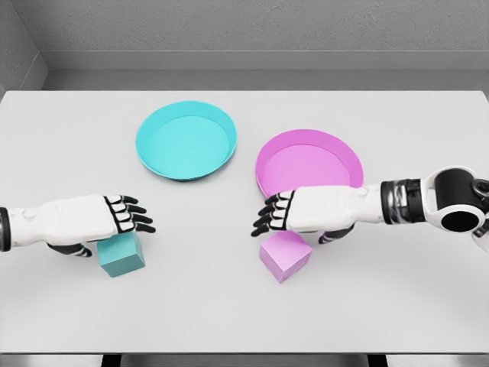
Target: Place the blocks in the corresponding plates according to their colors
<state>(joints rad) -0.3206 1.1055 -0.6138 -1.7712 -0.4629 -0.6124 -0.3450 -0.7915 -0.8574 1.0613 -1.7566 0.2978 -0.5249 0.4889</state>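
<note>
Pink block [284,257] sits beside pink plate [309,162].

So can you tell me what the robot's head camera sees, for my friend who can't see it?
Two white robot hands hover over blocks on a white table: the left hand above a teal block, the right hand above a pink block. Behind them sit an empty teal plate and an empty pink plate.

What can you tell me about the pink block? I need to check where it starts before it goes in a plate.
The pink block is a plain, matte cube, one solid colour, no markings. It sits flat on the white table, turned so one corner faces the camera. It lies just near of the pink plate, outside it. The right hand is right above its far edge; whether they touch cannot be seen.
</note>
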